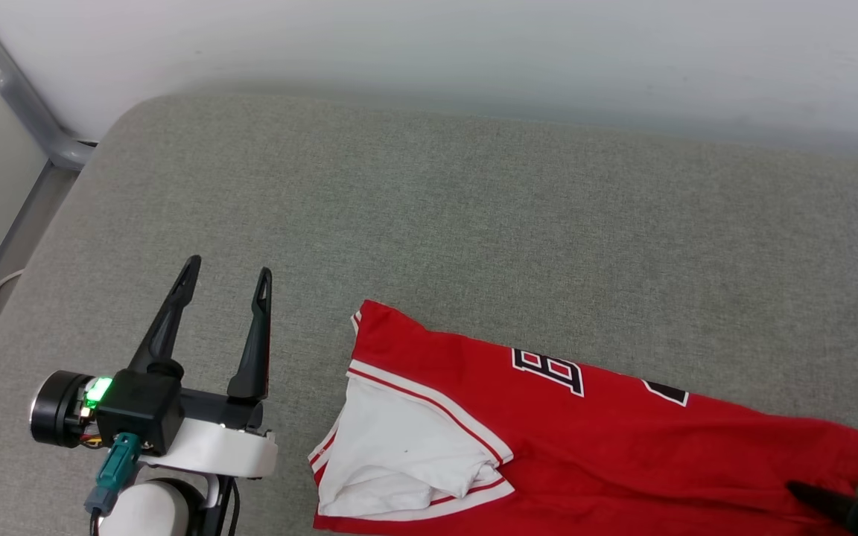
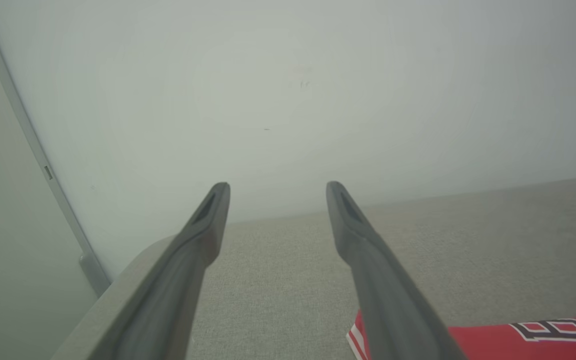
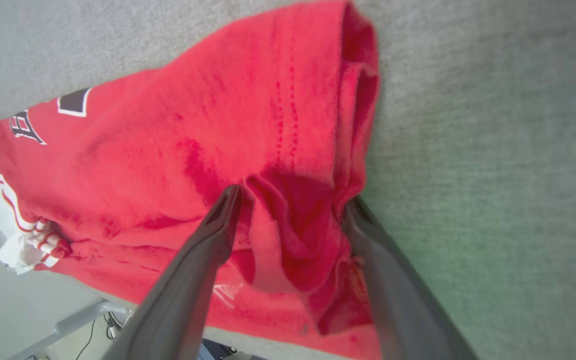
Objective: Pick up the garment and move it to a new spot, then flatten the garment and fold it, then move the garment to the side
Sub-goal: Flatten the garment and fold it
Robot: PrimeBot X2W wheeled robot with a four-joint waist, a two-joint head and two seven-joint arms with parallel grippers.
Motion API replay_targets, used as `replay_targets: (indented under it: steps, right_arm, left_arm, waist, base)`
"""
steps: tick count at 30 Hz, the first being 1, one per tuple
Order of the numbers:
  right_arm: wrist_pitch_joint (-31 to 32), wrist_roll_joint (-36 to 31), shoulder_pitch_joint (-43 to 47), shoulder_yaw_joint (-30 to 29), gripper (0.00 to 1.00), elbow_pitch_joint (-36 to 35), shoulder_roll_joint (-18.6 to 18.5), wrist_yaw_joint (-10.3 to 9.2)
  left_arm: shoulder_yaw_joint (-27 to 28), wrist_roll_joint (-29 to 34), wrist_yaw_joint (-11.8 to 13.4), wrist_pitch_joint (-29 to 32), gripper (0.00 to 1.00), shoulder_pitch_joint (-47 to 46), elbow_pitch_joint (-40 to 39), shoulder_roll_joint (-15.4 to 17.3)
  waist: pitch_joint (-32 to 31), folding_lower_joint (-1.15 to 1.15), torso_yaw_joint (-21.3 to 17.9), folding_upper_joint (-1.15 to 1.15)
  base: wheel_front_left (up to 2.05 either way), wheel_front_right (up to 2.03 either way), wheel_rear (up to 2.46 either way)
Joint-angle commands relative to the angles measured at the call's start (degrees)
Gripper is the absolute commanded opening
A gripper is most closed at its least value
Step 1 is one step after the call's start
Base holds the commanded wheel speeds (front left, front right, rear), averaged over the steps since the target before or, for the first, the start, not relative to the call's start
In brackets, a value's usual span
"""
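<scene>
At lower right, the red jersey [image 1: 623, 447] looks limp and light; right gripper [image 3: 293, 195], spread wide, straddles a graspable fold; left gripper [image 1: 229, 266] gapes empty.

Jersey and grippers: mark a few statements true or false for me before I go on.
1. The left gripper is open and empty, beside the jersey. True.
2. The right gripper is shut, clear of the cloth. False: its jaws stand apart with a red fold between them.
3. The jersey hangs in the air. False: it lies on the grey cushion.
4. A white sleeve lies at the jersey's end nearer the left gripper. True.
</scene>
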Motion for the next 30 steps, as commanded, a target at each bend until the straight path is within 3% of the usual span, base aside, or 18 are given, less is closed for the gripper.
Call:
replay_targets:
  steps: [1, 15, 16, 17, 18, 30]
  right_arm:
    - [0.6, -0.2, 0.3, 1.6, 1.0, 1.8, 2.4, -0.05]
    - [-2.2, 1.8, -0.5, 8.0, 1.0, 5.9, 3.7, -0.03]
    - [-2.6, 1.9, -0.6, 8.3, 0.75, 6.3, 3.6, -0.03]
    - [-3.2, 2.2, -0.7, 8.5, 0.33, 6.6, 3.4, -0.03]
    - [-3.9, 2.3, -0.8, 8.7, 0.0, 6.8, 3.1, -0.03]
    - [-11.9, 3.2, -0.9, 9.1, 0.0, 8.4, -3.6, -0.12]
  left_arm:
    - [0.8, 0.8, -0.8, -0.1, 1.0, 0.8, 0.2, -0.8]
    - [5.2, 4.6, -6.1, -0.1, 1.0, 0.9, 1.7, -5.4]
    - [5.4, 4.7, -6.4, -0.1, 1.0, 1.0, 1.8, -5.6]
    - [5.7, 4.9, -6.6, -0.1, 1.0, 1.0, 1.9, -5.8]
    - [6.0, 5.1, -6.9, -0.1, 1.0, 1.1, 2.0, -6.0]
    - [8.2, 6.8, -8.7, -0.1, 1.0, 2.0, 2.5, -7.9]
  waist:
    - [0.2, 0.0, 0.1, 0.0]
    - [0.9, 0.0, -0.6, 0.0]
    - [0.8, 0.0, -0.6, 0.0]
    - [0.7, 0.0, -0.6, 0.0]
    - [0.6, 0.0, -0.7, 0.0]
    - [-0.4, 0.0, -1.0, 0.0]
  base:
    - [0.0, 0.0, 0.0]
    - [0.0, 0.0, 0.0]
    - [0.0, 0.0, 0.0]
    - [0.0, 0.0, 0.0]
    - [0.0, 0.0, 0.0]
    - [0.0, 0.0, 0.0]
